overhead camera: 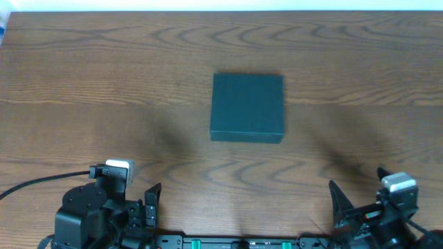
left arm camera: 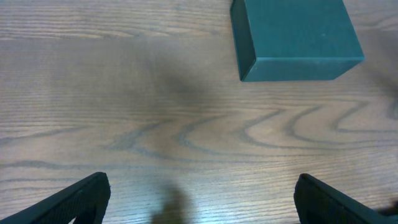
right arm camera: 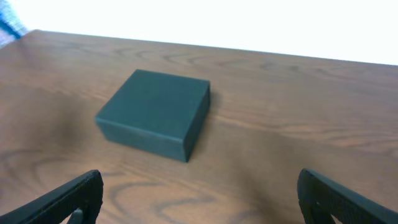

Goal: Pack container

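The container [overhead camera: 247, 107] is a dark teal-green square box, closed, lying flat in the middle of the wooden table. It also shows at the upper right of the left wrist view [left arm camera: 292, 34] and left of centre in the right wrist view [right arm camera: 155, 112]. My left gripper [overhead camera: 149, 206] sits at the front left edge, open and empty; in its own view the fingers [left arm camera: 202, 199] are wide apart over bare wood. My right gripper [overhead camera: 342, 207] sits at the front right edge, open and empty, its fingers [right arm camera: 199, 199] wide apart. Both are well short of the container. No snack packets are in view.
The wooden table [overhead camera: 104, 83] stretches out on all sides of the box. A black cable [overhead camera: 41, 181] runs to the left arm at the front left. A bit of blue shows at the far left corner [overhead camera: 2, 29].
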Robot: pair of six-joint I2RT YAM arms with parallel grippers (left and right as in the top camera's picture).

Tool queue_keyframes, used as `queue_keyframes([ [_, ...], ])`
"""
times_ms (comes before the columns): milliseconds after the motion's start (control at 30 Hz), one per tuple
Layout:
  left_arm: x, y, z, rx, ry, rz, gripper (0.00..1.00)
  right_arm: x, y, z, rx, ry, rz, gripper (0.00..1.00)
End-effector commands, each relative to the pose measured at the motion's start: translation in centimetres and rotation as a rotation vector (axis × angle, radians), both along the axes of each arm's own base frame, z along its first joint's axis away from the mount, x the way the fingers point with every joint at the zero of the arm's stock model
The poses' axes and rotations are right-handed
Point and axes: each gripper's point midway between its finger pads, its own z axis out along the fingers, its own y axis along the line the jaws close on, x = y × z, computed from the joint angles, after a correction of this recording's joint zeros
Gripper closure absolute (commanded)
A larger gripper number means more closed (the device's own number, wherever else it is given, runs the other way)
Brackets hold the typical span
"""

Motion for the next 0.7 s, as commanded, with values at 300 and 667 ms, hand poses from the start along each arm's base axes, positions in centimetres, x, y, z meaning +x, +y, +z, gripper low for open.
queue_keyframes([
  [300, -0.1, 0.1, -0.2, 0.0, 0.009, 0.008, 0.05, 2.9, -1.2, -11.5, -0.021, 0.138, -0.1, 0.01],
  [667, -0.1, 0.1, -0.2, 0.0, 0.009, 0.008, 0.05, 1.2, -1.4, -18.4, -0.059, 0.364, -0.1, 0.01],
])
